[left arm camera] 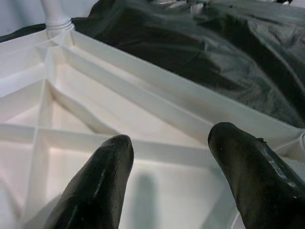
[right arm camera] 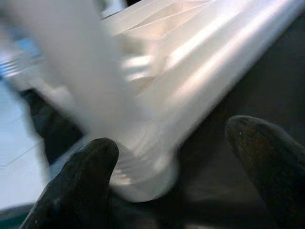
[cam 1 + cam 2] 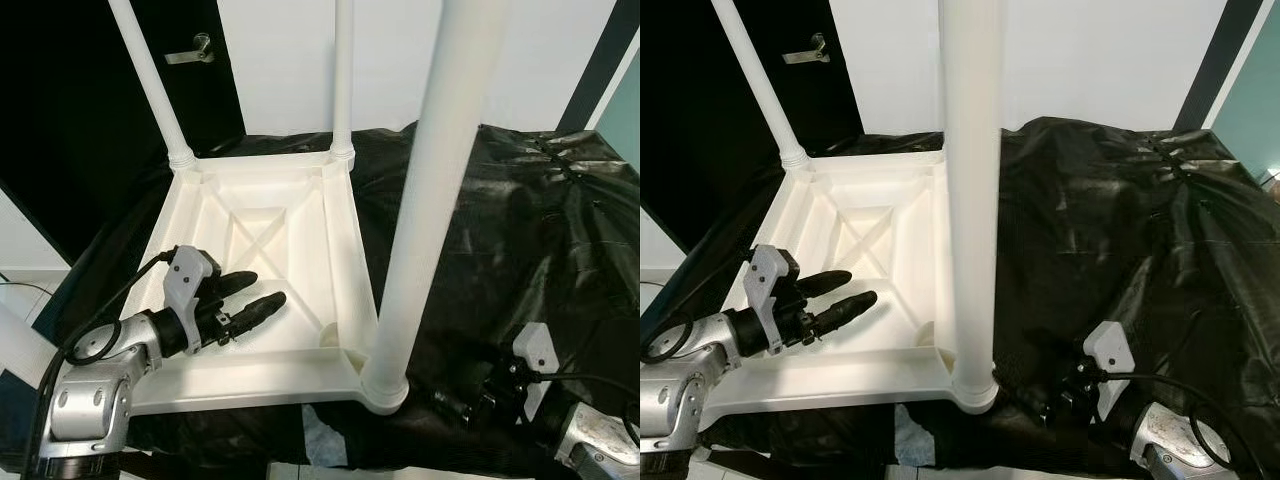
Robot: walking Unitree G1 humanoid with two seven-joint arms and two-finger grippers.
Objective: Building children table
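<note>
The white children's table [image 3: 270, 250] lies upside down on black sheeting [image 3: 520, 220], four legs [image 3: 435, 190] screwed in. My left gripper [image 3: 262, 296] hovers open inside its ribbed underside. My right gripper [image 2: 174, 157], open, flanks the near leg's base, blurred in its wrist view.

The right gripper [image 2: 174, 167] has its jaws spread apart, its two black fingers [image 2: 78, 191] flanking the blurred white plastic table leg [image 2: 76, 71] where it meets the ribbed white upturned tabletop [image 2: 209, 52], over black sheeting [image 2: 281, 76].
</note>
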